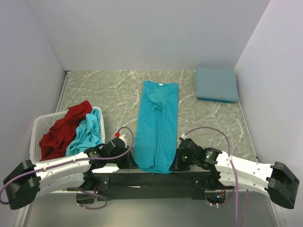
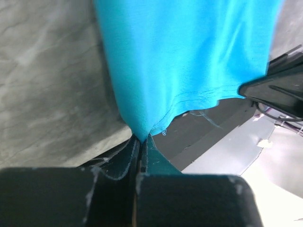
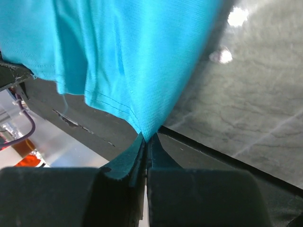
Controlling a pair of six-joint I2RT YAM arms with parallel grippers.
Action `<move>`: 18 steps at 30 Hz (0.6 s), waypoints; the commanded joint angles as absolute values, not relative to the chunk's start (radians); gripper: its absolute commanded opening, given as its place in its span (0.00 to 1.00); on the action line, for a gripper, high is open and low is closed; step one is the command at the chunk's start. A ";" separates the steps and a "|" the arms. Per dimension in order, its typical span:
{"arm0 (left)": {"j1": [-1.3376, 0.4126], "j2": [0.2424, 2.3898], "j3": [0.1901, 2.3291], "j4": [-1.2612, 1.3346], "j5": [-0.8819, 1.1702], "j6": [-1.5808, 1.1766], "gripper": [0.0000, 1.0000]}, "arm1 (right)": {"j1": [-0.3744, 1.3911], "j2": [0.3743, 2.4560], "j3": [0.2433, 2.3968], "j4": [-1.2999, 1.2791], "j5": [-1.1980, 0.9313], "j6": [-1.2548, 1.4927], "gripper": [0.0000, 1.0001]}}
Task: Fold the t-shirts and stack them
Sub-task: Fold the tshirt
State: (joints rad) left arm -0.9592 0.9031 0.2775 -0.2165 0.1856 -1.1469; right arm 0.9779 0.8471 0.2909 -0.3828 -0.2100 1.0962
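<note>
A bright teal t-shirt (image 1: 157,125) lies on the marble table as a long narrow strip, collar at the far end, sleeves folded in. My left gripper (image 1: 131,163) is shut on its near left hem corner (image 2: 141,132). The near right hem corner (image 3: 147,132) is pinched in my right gripper (image 1: 174,165), also shut. A folded grey-blue t-shirt (image 1: 217,84) rests at the far right. A red t-shirt (image 1: 64,130) and another teal t-shirt (image 1: 85,135) are heaped in the white basket (image 1: 40,130) at the left.
The black mounting bar (image 1: 142,179) runs between the arm bases just on the near side of the shirt's hem. White walls enclose the table on three sides. Purple cables (image 1: 208,130) loop off both arms.
</note>
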 commanded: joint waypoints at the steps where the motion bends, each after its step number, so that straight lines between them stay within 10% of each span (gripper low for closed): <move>1: -0.965 0.925 0.363 -0.209 0.138 -1.102 0.00 | 0.971 0.853 0.360 -0.368 -0.158 1.052 0.00; 18: -0.750 1.249 0.724 -0.085 -0.021 -0.876 0.00 | 0.670 1.052 0.706 -0.382 0.035 0.735 0.00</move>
State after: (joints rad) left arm -0.7944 1.2251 0.6518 -0.1574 0.0097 -0.9489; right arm 0.7033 1.0183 0.6468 -0.4026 -0.0479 0.8032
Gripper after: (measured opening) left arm 0.024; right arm 0.025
